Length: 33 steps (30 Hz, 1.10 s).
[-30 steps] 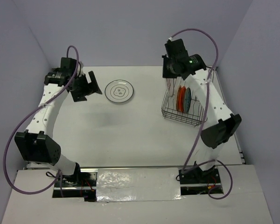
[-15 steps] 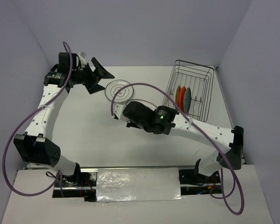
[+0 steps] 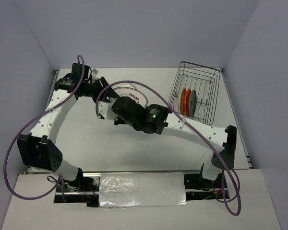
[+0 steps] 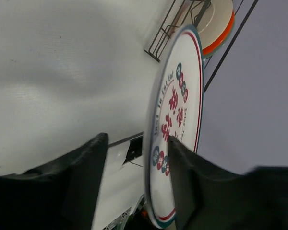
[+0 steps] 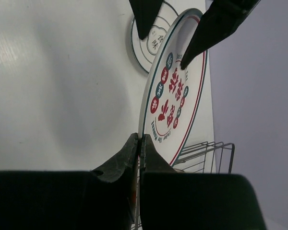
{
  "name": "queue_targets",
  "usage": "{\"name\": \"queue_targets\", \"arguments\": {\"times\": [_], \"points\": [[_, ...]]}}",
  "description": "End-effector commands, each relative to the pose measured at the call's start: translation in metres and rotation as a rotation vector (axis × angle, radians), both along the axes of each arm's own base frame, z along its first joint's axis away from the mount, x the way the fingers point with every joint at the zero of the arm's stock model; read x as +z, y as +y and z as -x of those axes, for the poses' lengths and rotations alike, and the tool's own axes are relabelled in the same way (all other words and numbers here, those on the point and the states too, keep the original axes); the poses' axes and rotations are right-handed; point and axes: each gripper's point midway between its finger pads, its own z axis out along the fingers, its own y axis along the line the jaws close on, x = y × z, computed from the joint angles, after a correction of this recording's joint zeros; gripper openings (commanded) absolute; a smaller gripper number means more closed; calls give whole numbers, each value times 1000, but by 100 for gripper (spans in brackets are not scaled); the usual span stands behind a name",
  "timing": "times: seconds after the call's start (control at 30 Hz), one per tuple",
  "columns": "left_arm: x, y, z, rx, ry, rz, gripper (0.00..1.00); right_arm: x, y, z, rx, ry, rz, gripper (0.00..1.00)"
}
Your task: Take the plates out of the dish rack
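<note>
Right tool (image 5: 139,141) pinches the near rim of a round white plate with red and blue marks (image 5: 172,96), held on edge above the white bench (image 3: 110,143). Left tool (image 4: 137,139) is spread, 1 finger either side of the far rim; contact cannot be told. 1 white plate with dark rings (image 5: 153,48) lies flat on the bench. Black wire dish rack (image 3: 213,96) holds an orange plate (image 3: 184,99) and a teal-blue plate (image 3: 193,99) upright, possibly more. Judgement: 1 unloaded, 1 mid-handover, at least 2 left.

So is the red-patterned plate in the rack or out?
Out: the right pincer grips the red-patterned plate on edge, well clear of the dish rack.
</note>
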Motion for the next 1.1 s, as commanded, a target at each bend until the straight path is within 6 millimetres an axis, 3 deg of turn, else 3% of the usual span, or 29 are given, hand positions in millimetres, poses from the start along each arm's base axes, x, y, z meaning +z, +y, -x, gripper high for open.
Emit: {"name": "queue_targets", "arguments": {"times": [0.0, 0.07, 0.1, 0.13, 0.17, 0.2, 0.23, 0.27, 0.3, 0.37, 0.4, 0.43, 0.47, 0.5, 0.53, 0.57, 0.63, 0.67, 0.83, 0.9, 0.97, 1.0, 1.07], "points": [[8, -4, 4, -31, -42, 0, 60, 40, 24, -12, 12, -108, -76, 0], [7, -5, 0, -32, -48, 4, 29, 42, 30, -11, 19, -109, -91, 0], [7, -5, -3, -32, -48, 2, 3, 39, 30, -13, 3, -113, -83, 0], [8, -4, -5, -34, -56, -5, 0, 36, 28, -16, -18, -117, -81, 6], [11, -1, -12, -17, -77, -31, 0, 29, 23, -20, -62, -113, -86, 39], [11, 3, -16, -5, -90, -52, 0, 31, 14, -26, -101, -107, -110, 58], [11, 6, -21, 9, -102, -72, 0, 27, 9, -28, -155, -63, -169, 94], [12, 12, -32, 32, -134, -95, 0, 18, -1, -29, -187, -23, -179, 100], [9, 22, -44, 78, -159, -153, 0, 27, -11, -26, -200, 19, -256, 100], [0, 35, -70, 123, -210, -205, 0, 18, -28, -28, -282, 97, -368, 100], [-4, 41, -82, 148, -235, -237, 0, 37, -41, -20, -276, 112, -458, 100], [-7, 46, -92, 161, -254, -250, 0, 41, -50, -19, -305, 131, -519, 100], [-19, 47, -106, 167, -243, -261, 0, 36, -56, -16, -314, 143, -536, 100], [-19, 48, -121, 164, -283, -263, 0, 53, -70, -9, -315, 137, -595, 100], [-24, 52, -130, 173, -281, -278, 0, 54, -80, -6, -342, 149, -617, 100], [-34, 52, -144, 162, -272, -290, 0, 67, -93, 0, -349, 140, -659, 100], [-47, 50, -165, 152, -270, -287, 1, 69, -108, 6, -378, 156, -689, 100], [-52, 48, -170, 142, -272, -287, 2, 78, -119, 12, -379, 151, -725, 100], [-92, 46, -195, 145, -217, -286, 10, 78, -164, 19, -500, 166, -830, 100], [-103, 46, -198, 151, -193, -287, 19, 72, -173, 21, -535, 189, -845, 100], [-116, 46, -196, 145, -160, -293, 40, 71, -183, 21, -580, 198, -870, 100], [-121, 46, -195, 146, -153, -295, 59, 67, -187, 22, -604, 208, -860, 100], [-128, 47, -190, 149, -132, -305, 79, 56, -199, 18, -711, 248, -866, 100]]}}
